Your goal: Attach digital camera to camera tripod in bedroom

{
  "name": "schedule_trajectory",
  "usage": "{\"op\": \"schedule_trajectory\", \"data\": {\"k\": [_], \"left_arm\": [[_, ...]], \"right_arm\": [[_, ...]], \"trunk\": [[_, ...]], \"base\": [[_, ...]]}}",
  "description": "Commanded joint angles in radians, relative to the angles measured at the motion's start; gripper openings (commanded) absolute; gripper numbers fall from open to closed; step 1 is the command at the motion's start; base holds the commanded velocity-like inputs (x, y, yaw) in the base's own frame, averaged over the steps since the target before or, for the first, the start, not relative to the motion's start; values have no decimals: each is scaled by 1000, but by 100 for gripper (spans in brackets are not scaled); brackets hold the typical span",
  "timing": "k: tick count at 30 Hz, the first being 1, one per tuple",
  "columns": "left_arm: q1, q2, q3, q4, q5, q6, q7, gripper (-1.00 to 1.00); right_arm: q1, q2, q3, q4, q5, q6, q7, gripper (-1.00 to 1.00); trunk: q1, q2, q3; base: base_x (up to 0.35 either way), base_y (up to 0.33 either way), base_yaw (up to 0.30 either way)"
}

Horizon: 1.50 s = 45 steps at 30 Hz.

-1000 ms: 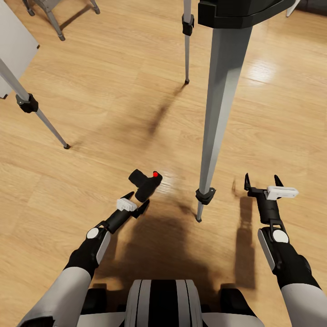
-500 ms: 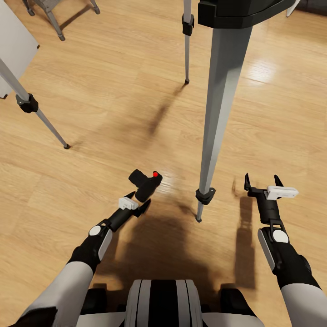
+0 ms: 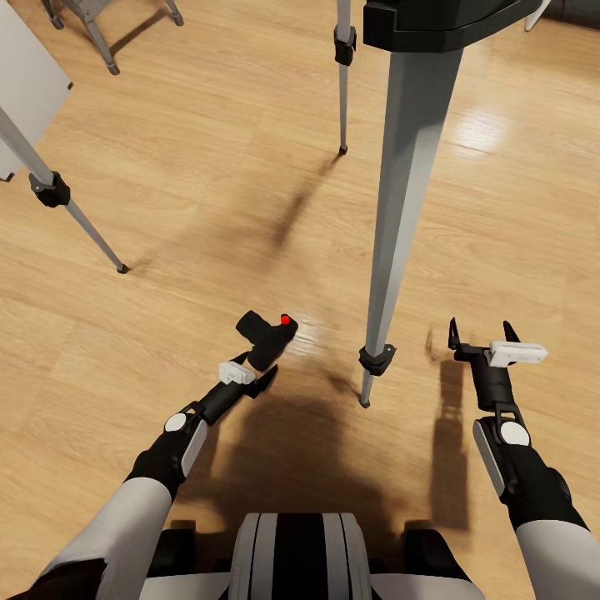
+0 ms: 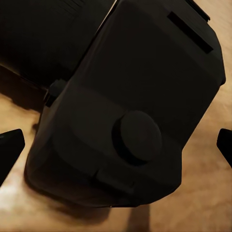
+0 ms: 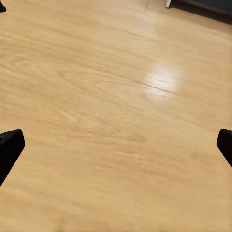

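The digital camera [image 3: 268, 336], matte black with a round red button, lies on the light wood floor just ahead of my left gripper [image 3: 257, 365]. That gripper is open, its fingertips reaching the camera's near end. In the left wrist view the camera [image 4: 130, 106] looms dark and close between the spread fingertips [image 4: 10, 147]. The camera tripod stands over the spot: its thick grey near leg [image 3: 402, 200] comes down right of the camera, its black head [image 3: 442, 21] is overhead, and two thinner legs [image 3: 343, 83] spread behind. My right gripper [image 3: 480, 327] hangs open over bare floor right of the near leg.
The tripod's left leg [image 3: 79, 221] reaches the floor well left of the camera. A pale grey panel [image 3: 29, 79] sits at the far left, grey chair legs [image 3: 100, 37] behind it. Dark furniture [image 5: 203, 6] edges the floor in the right wrist view.
My left arm has shifted slightly, the forearm settling a little while the gripper stays at the camera. The camera, the tripod and the right arm have not moved.
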Motion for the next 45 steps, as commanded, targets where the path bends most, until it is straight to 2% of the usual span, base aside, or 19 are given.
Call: {"op": "schedule_trajectory", "data": {"k": [1, 18, 19, 32, 42, 43, 45], "left_arm": [[-1, -1, 6, 1, -1, -1, -8, 100], [-5, -1, 6, 3, -8, -1, -7, 100], [-5, -1, 6, 3, -8, -1, -7, -100], [-12, -1, 6, 11, -9, -1, -4, -100], [-20, 0, 5, 33, -10, -1, 64, -100], [-22, 44, 2, -135, -4, -9, -99, -100], [-22, 52, 7, -150, -1, -9, -144, -100]], "right_arm": [[0, 0, 0, 1, -1, -3, 0, 100], [0, 0, 0, 0, -1, -3, 0, 100], [0, 0, 0, 0, -1, -3, 0, 100], [0, 0, 0, 0, -1, -3, 0, 100], [0, 0, 0, 0, -1, -3, 0, 100], [0, 0, -3, 2, -1, -4, 0, 100], [0, 0, -3, 2, -1, -4, 0, 100]], "trunk": [[0, 0, 0], [0, 0, 0], [0, 0, 0], [0, 0, 0], [0, 0, 0], [0, 0, 0], [0, 0, 0]], "base": [[0, 0, 0], [0, 0, 0], [0, 0, 0], [0, 0, 0], [0, 0, 0], [0, 0, 0], [0, 0, 0]]}}
